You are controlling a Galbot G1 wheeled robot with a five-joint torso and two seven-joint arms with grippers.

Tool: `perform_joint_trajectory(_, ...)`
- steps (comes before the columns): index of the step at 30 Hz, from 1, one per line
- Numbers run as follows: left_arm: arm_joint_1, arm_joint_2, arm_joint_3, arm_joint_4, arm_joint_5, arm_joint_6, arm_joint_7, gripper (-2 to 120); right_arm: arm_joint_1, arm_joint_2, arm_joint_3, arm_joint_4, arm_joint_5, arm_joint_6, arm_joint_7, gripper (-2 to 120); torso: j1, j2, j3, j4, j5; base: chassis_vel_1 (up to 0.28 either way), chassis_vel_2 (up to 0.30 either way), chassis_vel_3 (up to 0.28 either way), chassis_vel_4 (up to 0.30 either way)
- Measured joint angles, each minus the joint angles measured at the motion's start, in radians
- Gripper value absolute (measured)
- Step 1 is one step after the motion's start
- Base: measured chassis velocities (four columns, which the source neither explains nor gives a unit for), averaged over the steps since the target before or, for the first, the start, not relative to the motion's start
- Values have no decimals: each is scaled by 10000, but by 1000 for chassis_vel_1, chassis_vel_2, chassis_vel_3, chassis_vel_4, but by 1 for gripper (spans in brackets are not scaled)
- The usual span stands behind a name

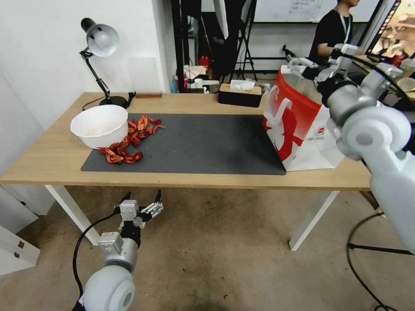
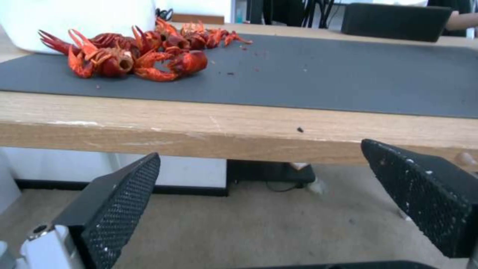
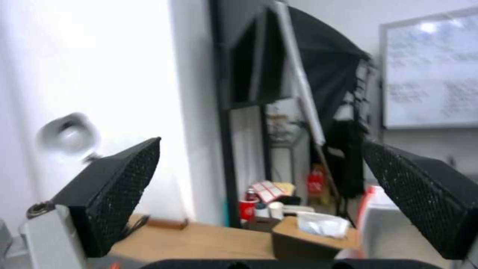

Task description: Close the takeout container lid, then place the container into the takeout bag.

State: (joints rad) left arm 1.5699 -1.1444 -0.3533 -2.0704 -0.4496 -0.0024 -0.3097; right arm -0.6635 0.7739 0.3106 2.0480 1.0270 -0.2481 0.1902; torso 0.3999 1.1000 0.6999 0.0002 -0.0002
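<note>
The red-and-white takeout bag (image 1: 298, 125) stands upright at the right end of the table, partly on the dark mat (image 1: 194, 142). My right gripper (image 1: 298, 65) hovers over the bag's open top, its fingers (image 3: 124, 186) spread open with nothing between them. My left gripper (image 1: 142, 202) is just in front of the table's front edge, open and empty, with its fingers (image 2: 119, 201) level with the wooden edge (image 2: 239, 138). The takeout container and its lid are out of view.
A large white bowl (image 1: 99, 125) sits at the mat's left end with red crayfish shells (image 1: 129, 142) scattered beside it. A black tissue box (image 1: 240, 94) stands at the table's back. A desk lamp (image 1: 101, 41) is at the back left.
</note>
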Motion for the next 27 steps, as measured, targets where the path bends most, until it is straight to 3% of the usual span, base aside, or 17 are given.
perform_joint_trajectory(3, 19, -25, -26, 19, -44, -64, 130, 100, -988, -211, 367, 397, -570, 386, -574, 100, 0, 0, 0, -3, 4, 0, 0, 0, 0)
perform_joint_trajectory(8, 27, -44, -75, 41, -111, -117, 274, 100, -2368, -297, 827, 894, -1099, 640, -671, 100, 0, 0, 0, 0, 2, 0, 0, 0, 0)
perform_joint_trajectory(11, 19, -44, -107, 72, -118, -181, 441, 100, -4281, 76, 1662, 1339, -2090, 1203, -742, 100, 0, 0, -1, 0, -3, 0, 0, 0, 0)
perform_joint_trajectory(12, 19, -44, -107, 72, -118, -181, 441, 100, -4281, 76, 1662, 1339, -2090, 1203, -742, 100, 0, 0, -1, 0, -3, 0, 0, 0, 0)
perform_joint_trajectory(17, 38, -66, -110, 85, -101, -200, 513, 100, -6550, 1123, 2409, 1486, -3445, 2123, -1043, 100, 0, 0, -1, -2, -1, 0, 0, 0, 0)
perform_joint_trajectory(18, 55, -75, -111, 93, -64, -200, 572, 100, -7441, 1714, 2598, 1474, -4186, 2626, -1190, 100, 0, 1, 0, -5, 6, 0, 0, 0, 0)
perform_joint_trajectory(24, 76, -92, -107, 157, 50, -297, 657, 100, -9038, 3088, 2717, 1208, -5851, 3786, -1294, 100, -1, 0, 0, -1, -2, 0, 0, 0, 0)
perform_joint_trajectory(27, 81, -102, -105, 174, 73, -383, 655, 100, -9397, 3397, 2665, 1110, -6259, 4084, -1255, 100, -1, 0, 0, -3, 1, 0, 0, 0, 0)
